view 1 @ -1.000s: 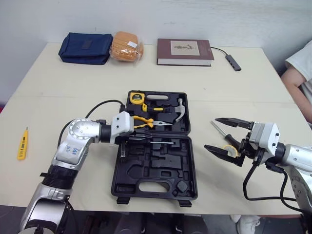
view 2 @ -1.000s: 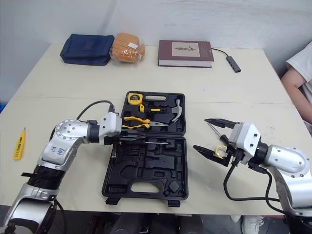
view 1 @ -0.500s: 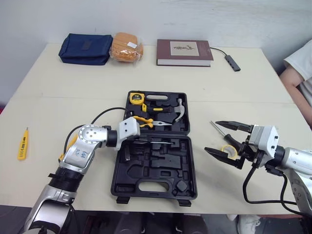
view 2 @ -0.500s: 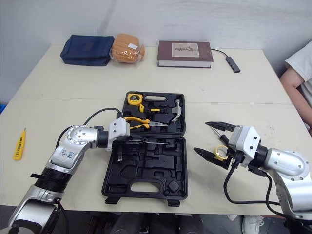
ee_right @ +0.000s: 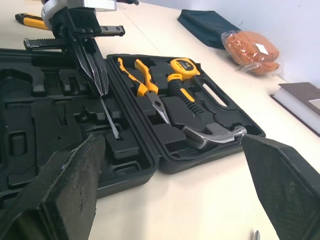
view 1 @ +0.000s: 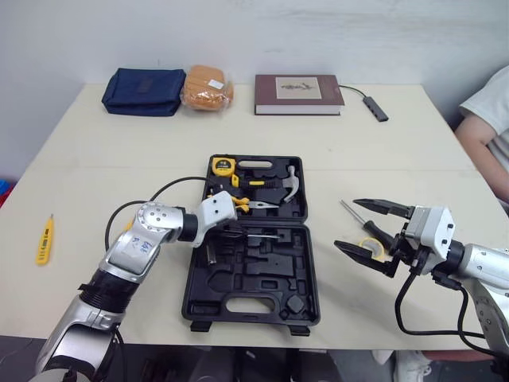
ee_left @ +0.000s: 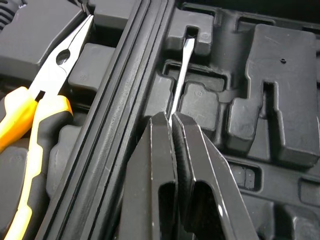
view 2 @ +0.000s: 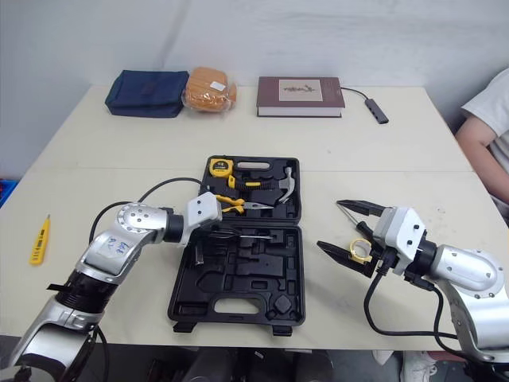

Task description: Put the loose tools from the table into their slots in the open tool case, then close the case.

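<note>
Screwdriver (ee_left: 181,75), lying in the case under the closed left pincer (ee_left: 170,119), could twist and miss its tool case (view 1: 238,274) slot; right pincer (view 1: 346,223) gapes empty.

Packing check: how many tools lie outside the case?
At least 3: a yellow screwdriver by the table's left edge; a black-handled screwdriver right of the case; a yellow-handled tool mostly hidden behind the left arm.
</note>
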